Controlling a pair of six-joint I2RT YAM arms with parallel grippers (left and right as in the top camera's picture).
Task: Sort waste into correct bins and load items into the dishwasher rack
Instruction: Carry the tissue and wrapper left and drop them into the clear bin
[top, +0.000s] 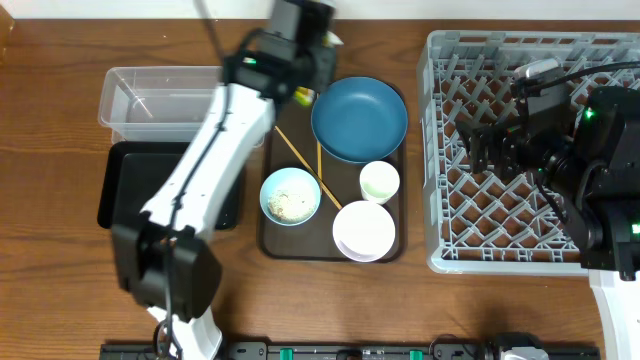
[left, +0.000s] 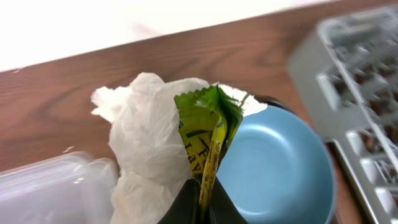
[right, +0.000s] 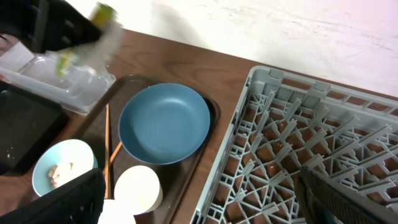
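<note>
My left gripper (left: 204, 208) is shut on the yellow-green snack wrapper (left: 205, 134). A crumpled white napkin (left: 146, 143) bunches against the wrapper's left side and seems lifted with it. In the overhead view the left gripper (top: 305, 95) hangs between the clear tub (top: 150, 105) and the dark blue plate (top: 358, 118). The light blue bowl (top: 290, 195) holds rice. The white bowl (top: 364, 230), small cup (top: 380, 181) and chopsticks (top: 305, 160) lie on the brown tray. My right gripper (right: 205, 205) is open and empty above the left edge of the grey rack (top: 520, 150).
The black tray (top: 125, 185) sits in front of the clear tub, left of the brown serving tray (top: 270, 240). The left arm reaches across both bins. The rack (right: 292, 143) holds no dishes. A white wall lies beyond the table's far edge.
</note>
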